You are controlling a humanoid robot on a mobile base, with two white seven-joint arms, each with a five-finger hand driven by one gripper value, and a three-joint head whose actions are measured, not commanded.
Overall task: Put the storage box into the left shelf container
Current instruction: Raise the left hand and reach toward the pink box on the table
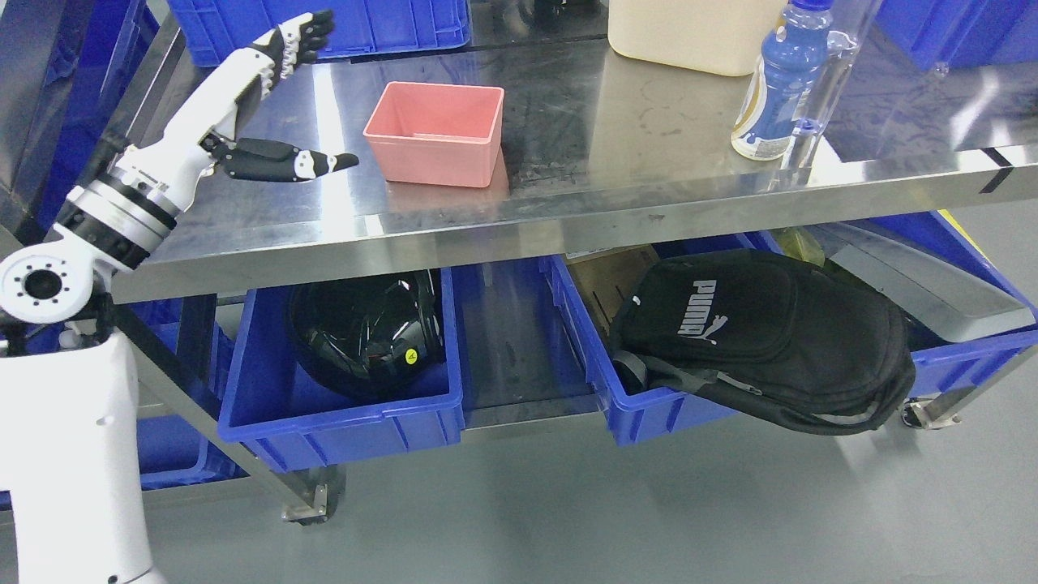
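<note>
A pink storage box (434, 134) stands upright and empty on the steel table top (616, 154). My left hand (312, 101) hovers over the table just left of the box, fingers spread and thumb pointing toward it, holding nothing and not touching it. On the lower shelf at the left sits a blue container (340, 414) with a black helmet (365, 328) inside.
A blue drink bottle (778, 81) and a cream tub (689, 32) stand at the table's back right. A second blue bin (649, 414) on the lower shelf holds a black bag (762, 341). More blue crates line the back.
</note>
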